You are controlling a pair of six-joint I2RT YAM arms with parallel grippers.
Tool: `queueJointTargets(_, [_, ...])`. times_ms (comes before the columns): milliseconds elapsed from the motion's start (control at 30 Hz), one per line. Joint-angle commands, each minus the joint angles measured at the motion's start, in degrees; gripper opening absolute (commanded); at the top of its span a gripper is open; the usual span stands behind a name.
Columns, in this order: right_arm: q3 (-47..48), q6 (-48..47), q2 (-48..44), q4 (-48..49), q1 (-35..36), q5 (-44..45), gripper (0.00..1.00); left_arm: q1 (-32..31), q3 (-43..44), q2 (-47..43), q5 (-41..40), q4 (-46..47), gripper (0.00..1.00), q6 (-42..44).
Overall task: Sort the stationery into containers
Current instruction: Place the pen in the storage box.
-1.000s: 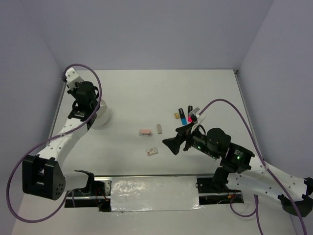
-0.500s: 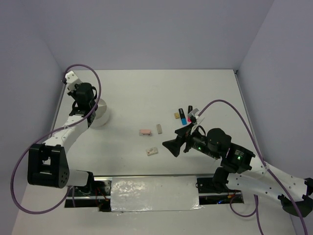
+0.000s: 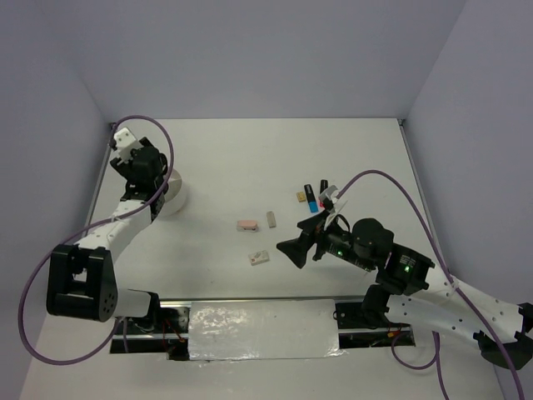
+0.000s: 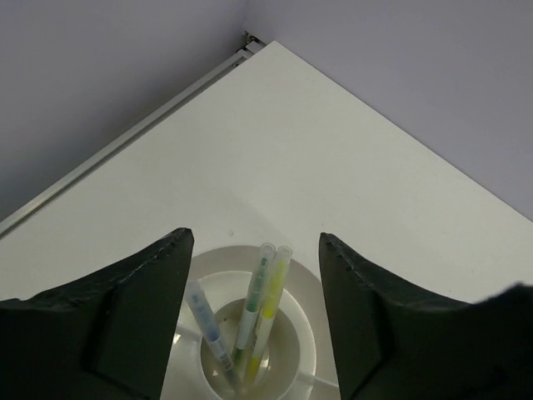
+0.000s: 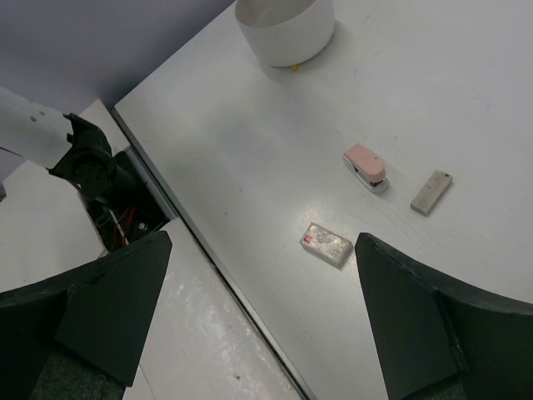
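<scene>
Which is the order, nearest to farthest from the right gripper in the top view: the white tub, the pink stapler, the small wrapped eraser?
1. Nearest, the small wrapped eraser, just left of the right gripper.
2. Next, the pink stapler, farther left and up the table.
3. Farthest, the white tub, far over on the left.

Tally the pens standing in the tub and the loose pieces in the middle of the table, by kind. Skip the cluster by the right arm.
Pens in the tub: 3
Pink piece: 1
Tan eraser: 1
White wrapped piece: 1
Total: 6
</scene>
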Motion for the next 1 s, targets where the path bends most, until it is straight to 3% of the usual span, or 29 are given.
queueJointTargets(0, [-0.5,-0.5,0.8,1.0,-0.1,0.6,1.0,-2.0,1.0,-3.5,-1.9,1.3,0.76,-0.5])
queueJointTargets(167, [-0.2,-2.1,7.8,2.8,-0.1,-0.5,1.0,-4.7,7.5,-8.6,1.8,-8.1,0.9,-2.4])
queueJointTargets(333, [2.1,-8.4,19.2,5.6,-2.5,-3.8,0.99,-5.4,15.1,-13.5,12.5,-28.4,0.97,-7.7])
queueJointTargets(400, [4.5,-10.7,23.5,6.1,-4.0,-7.0,0.86,-5.3,17.5,-15.4,20.8,-34.0,0.99,-8.0])
queueJointTargets(467, [7.3,-14.3,30.6,4.5,-5.5,-10.7,0.84,-5.2,16.8,-18.3,28.0,-37.8,0.99,-4.7])
queueJointTargets(600, [18.0,-21.7,43.2,-1.7,-5.7,-11.5,0.82,-3.8,15.6,-20.0,49.9,-46.7,0.99,2.2])
queueJointTargets(700, [23.2,-26.6,50.3,-4.5,-6.7,-13.1,0.84,-3.8,9.7,-25.3,60.1,-46.9,0.99,8.6])
queueJointTargets(833, [27.4,-35.6,56.6,-8.2,-7.5,-12.3,0.85,-3.6,0.0,-32.0,59.8,-43.4,0.99,8.0])
queueJointTargets(967, [33.9,-41.1,62.4,-13.5,-7.7,-13.6,0.82,-3.6,0.0,-35.3,55.0,-44.4,0.99,7.2])
